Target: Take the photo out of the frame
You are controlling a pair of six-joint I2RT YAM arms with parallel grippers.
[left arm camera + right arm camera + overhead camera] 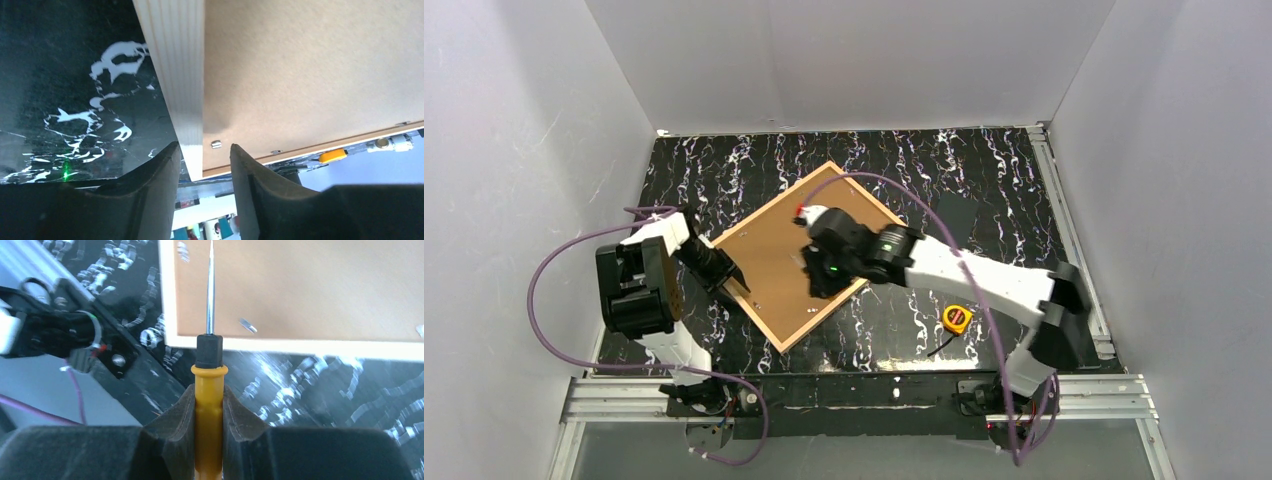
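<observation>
photo [774,255] backing-up in frame [175,75], left hand [204,154] spread, right hand [208,392] pinching screwdriver [208,354]

The left arm [639,290] is folded up at the left, its wrist angled down and to the right. The left gripper [202,150] has its jaws slightly parted. The right arm [984,278] stretches leftward. The right gripper [209,392] is clamped on a yellow-handled screwdriver [208,430].

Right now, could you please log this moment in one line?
left gripper: open astride frame edge | right gripper: shut on screwdriver, tip over backing | backing: in frame
</observation>
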